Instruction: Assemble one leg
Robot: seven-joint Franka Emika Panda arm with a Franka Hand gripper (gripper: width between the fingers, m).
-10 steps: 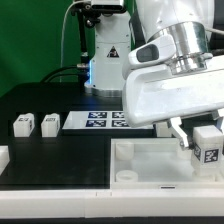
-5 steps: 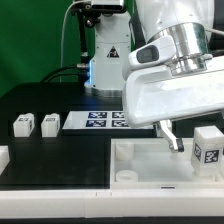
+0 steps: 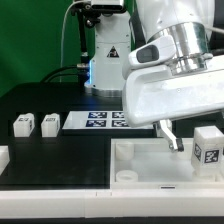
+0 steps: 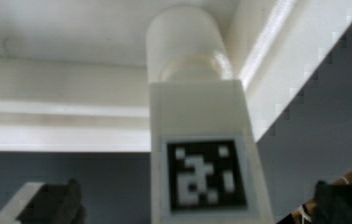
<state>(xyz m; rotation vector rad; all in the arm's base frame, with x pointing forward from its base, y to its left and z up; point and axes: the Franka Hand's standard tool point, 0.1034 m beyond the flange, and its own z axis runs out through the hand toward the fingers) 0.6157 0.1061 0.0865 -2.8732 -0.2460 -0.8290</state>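
A leg (image 3: 207, 148), a small white block with a black-and-white marker, stands upright on the big white tray-like part (image 3: 140, 160) at the exterior view's right. My gripper (image 3: 200, 140) is open around it, and one finger (image 3: 173, 137) stands apart from the leg's side. In the wrist view the leg (image 4: 199, 120) fills the middle, its round end toward the tray's wall (image 4: 84, 110). The gripper (image 4: 199, 205) straddles it, with the dark fingers (image 4: 48, 200) wide apart and not touching it. I cannot tell if the leg sits in a socket.
Two more legs (image 3: 24, 124) (image 3: 49, 122) lie on the black table at the exterior view's left, and another white part (image 3: 3, 157) shows at the left edge. The marker board (image 3: 100, 120) lies behind the tray. The arm's white body hangs over the tray's right half.
One second ago the finger was against the leg. The jaws then opened and the finger moved away from it. The leg stays on the tray. Nothing differs over the last half second.
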